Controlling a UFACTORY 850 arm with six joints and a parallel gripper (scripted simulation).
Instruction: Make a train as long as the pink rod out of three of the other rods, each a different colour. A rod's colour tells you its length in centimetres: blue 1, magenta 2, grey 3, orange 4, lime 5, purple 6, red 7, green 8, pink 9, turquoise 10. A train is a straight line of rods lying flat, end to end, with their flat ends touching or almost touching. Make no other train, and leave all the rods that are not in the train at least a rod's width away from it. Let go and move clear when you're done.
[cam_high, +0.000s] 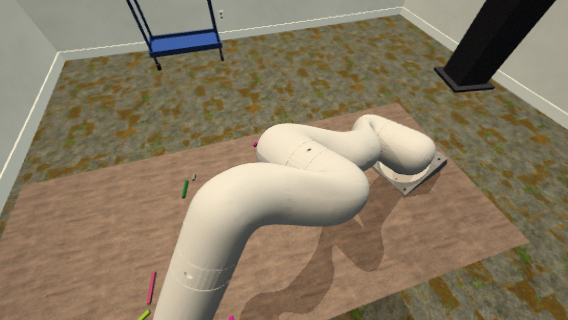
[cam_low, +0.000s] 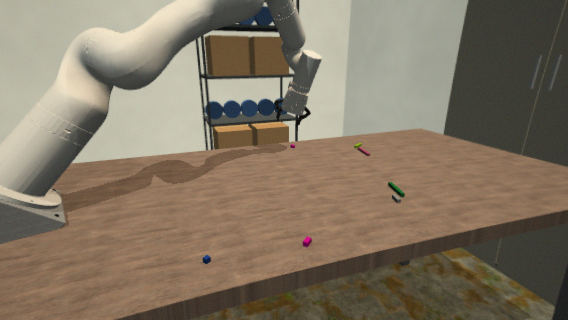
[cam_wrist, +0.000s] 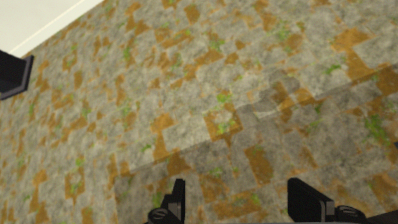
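- my gripper (cam_low: 291, 111) hangs high at the upper centre of the exterior view, fingers apart, nothing between them.
- wrist view shows only floor past the table (cam_low: 450, 150) edge.
- pink rod (cam_low: 364, 151) lies upper right of centre, lime rod (cam_low: 358, 145) just beside it.
- green rod (cam_low: 396, 189) and grey rod (cam_low: 396, 198) lie further right.
- no train yet; i should descend squarely over one rod, jaws across its width.
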